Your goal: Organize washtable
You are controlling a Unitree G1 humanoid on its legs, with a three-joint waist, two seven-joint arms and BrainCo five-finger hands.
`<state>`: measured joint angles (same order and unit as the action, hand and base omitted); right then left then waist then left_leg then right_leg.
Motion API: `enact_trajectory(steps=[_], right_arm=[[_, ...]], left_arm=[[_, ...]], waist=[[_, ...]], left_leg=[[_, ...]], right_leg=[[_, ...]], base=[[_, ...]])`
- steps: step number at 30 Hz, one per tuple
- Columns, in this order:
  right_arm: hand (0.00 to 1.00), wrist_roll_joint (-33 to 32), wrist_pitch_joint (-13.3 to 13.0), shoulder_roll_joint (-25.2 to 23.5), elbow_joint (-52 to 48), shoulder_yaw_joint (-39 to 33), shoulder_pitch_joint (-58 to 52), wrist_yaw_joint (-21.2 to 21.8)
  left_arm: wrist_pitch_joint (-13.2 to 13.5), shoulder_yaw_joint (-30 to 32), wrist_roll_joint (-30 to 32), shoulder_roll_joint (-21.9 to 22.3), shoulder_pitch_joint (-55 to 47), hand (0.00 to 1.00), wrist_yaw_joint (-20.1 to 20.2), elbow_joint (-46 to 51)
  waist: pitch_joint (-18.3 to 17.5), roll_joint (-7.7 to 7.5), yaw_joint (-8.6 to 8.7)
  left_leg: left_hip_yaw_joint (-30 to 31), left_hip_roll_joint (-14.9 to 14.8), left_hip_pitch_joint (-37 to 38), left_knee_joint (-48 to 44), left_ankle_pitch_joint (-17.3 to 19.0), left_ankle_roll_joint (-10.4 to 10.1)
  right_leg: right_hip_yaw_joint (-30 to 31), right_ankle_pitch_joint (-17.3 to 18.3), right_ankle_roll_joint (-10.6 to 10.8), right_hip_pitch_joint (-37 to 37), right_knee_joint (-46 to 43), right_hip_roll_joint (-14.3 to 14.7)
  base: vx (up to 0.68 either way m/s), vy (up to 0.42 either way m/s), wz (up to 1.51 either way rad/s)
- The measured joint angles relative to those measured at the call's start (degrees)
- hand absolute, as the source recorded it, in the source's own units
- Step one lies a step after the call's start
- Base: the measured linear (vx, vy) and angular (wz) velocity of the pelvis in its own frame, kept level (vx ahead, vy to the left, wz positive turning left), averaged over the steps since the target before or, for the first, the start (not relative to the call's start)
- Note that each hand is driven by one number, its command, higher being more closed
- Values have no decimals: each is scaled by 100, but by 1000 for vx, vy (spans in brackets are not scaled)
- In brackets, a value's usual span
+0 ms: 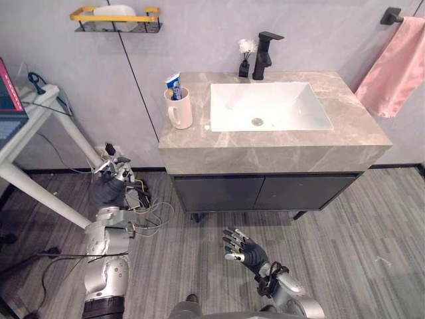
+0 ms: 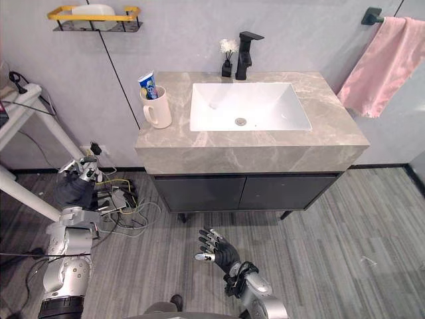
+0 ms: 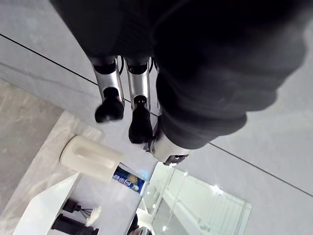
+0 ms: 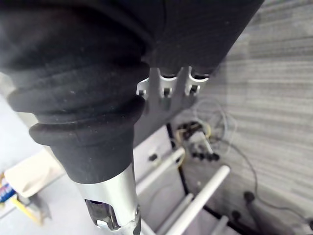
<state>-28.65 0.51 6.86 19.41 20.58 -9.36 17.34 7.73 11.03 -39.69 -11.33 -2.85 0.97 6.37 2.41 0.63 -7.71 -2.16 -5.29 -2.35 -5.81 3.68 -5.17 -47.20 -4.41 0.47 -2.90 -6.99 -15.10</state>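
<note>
Task appears unstarted: mug (image 1: pixel 179 109) with toothpaste (image 1: pixel 173 85) stands at tabletop (image 1: pixel 358 126) left edge; left hand (image 1: pixel 109 178) and right hand (image 1: pixel 244 250) are held out, empty

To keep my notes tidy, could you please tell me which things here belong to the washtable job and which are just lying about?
Job: washtable, mug, toothpaste tube standing in it, reed diffuser beside the tap.
Lying about: pink towel, wall shelf, white table.
</note>
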Motion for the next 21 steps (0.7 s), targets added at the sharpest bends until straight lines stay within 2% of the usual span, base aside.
enact_trajectory(steps=[1, 2, 3, 4, 5, 6, 8, 9, 10, 12, 13, 14, 15, 16, 17, 18, 19, 20, 21], right_arm=[[0, -2, 3, 24, 9, -3, -4, -17], [0, -3, 4, 65, 4, -15, -5, -22], [0, -5, 5, 59, 2, -19, -12, -26], [0, -5, 5, 27, -27, -32, -78, -26], [0, -4, 5, 23, -43, -32, -114, -23], [0, -4, 17, -62, -46, -29, -139, -17], [0, -5, 24, -166, -79, -72, -110, -19], [0, -5, 30, -214, -79, -113, -23, -28], [0, -3, 35, -216, -79, -122, 49, -47], [0, -3, 33, -209, -81, -186, 221, -140], [0, -3, 33, -211, -124, -193, 235, -157], [0, 0, 37, -180, -169, -204, 279, -172], [0, -1, 38, -153, -249, -238, 267, -199], [0, -1, 16, -81, -345, -285, 254, -215], [0, -2, 11, -74, -372, -286, 250, -220], [0, -10, 12, -51, -397, -270, 272, -227], [0, -46, 11, -30, -399, -277, 273, -238], [0, -122, 10, 59, -399, -277, 273, -247], [0, -244, 7, 132, -399, -280, 275, -257]], left_arm=[[-5, -29, 9, 9, -5, 100, 30, 1], [-33, -38, 17, 54, -17, 100, 35, 1], [-42, -40, 17, 54, -15, 100, 35, 2], [-45, -58, 20, 4, -17, 100, 33, 3], [-46, -89, 29, -32, -18, 100, 32, 3], [-46, -170, 52, -148, -17, 100, 34, 7], [-51, -257, 104, -206, -15, 100, 32, 7], [-54, -260, 121, -192, -15, 100, 28, 6], [-55, -256, 150, -189, -11, 100, 23, 6], [-69, -254, 213, -193, 38, 100, 21, 5], [-74, -252, 218, -206, 147, 100, 20, 5], [-80, -250, 236, -141, 250, 100, 9, -28], [-85, -283, 260, -127, 254, 100, 17, -6], [-82, -304, 275, -128, 271, 100, 25, -2], [-82, -301, 271, -126, 270, 100, 22, -17], [-88, -316, 262, -89, 276, 100, 21, -22], [-92, -332, 257, -63, 276, 100, 19, -22], [-96, -409, 248, -38, 276, 100, 19, -22], [-97, -463, 209, -32, 275, 100, 19, -22]], waist=[[5, 5, 29], [51, 49, 70], [85, 55, 85], [169, 28, 152], [179, 12, 165], [184, -68, 216], [199, -108, 217], [239, -114, 208], [278, -102, 207], [405, -85, 215], [459, -197, 212], [507, -209, 218], [543, -76, 239], [568, 22, 270], [557, 72, 288], [558, 120, 264], [563, 142, 261], [581, 182, 253], [588, 170, 217]], left_leg=[[-36, 28, 58, 8, 20, 32], [-109, 54, 223, 19, 72, 109], [-132, 74, 303, 47, 104, 157], [-188, 99, 476, 102, 171, 244], [-202, 98, 520, 119, 189, 274], [-200, 73, 545, 145, 200, 298], [-184, -39, 510, 153, 201, 304], [-164, -102, 419, 150, 200, 305], [-164, -145, 381, 131, 200, 305], [-112, -301, 311, 43, 296, 152], [-41, -341, 311, -52, 410, -36], [102, -537, 318, -190, 550, -249], [200, -695, 303, -261, 640, -250], [312, -894, 289, -333, 704, -328], [371, -1039, 289, -391, 727, -281], [464, -1325, -94, -1224, 713, -163], [507, -1433, -316, -1681, 682, -109], [577, -1576, -755, -2717, 588, -52], [589, -1559, -994, -3397, 650, -121]], right_leg=[[12, 94, -39, -83, -363, -167], [3, 160, -143, -235, -1100, -490], [15, 169, -193, -298, -1468, -659], [181, 121, -293, -453, -2143, -982], [259, 96, -316, -487, -2257, -1027], [348, 89, -309, -537, -2296, -1033], [318, 245, -149, -559, -2075, -926], [360, 392, 49, -650, -1798, -827], [406, 380, 75, -685, -1612, -773], [660, 230, 266, -759, -1027, -610], [752, 210, 271, -694, -858, -588], [736, 454, 162, -591, -1046, -501], [581, 699, 227, -548, -1207, -420], [442, 1001, 156, -534, -1452, -268], [356, 1251, 135, -522, -1594, -181], [245, 1522, 24, -421, -1643, 120], [184, 1520, -53, -313, -1574, 254], [113, 1498, -150, -33, -1293, 526], [107, 1491, -159, 178, -1079, 643]], base=[[42, 94, -17], [16, 97, -17], [-88, 97, -21], [-91, 59, -14], [-94, 47, -9], [0, 0, 0], [35, -3, -3], [74, -26, -6], [73, -59, -5], [99, -119, 8], [251, -338, 30], [264, -362, 36], [256, -327, 34], [233, -226, 26], [422, -369, 25], [363, -310, 15], [438, -418, 13], [275, -263, 1], [398, -335, -2]])
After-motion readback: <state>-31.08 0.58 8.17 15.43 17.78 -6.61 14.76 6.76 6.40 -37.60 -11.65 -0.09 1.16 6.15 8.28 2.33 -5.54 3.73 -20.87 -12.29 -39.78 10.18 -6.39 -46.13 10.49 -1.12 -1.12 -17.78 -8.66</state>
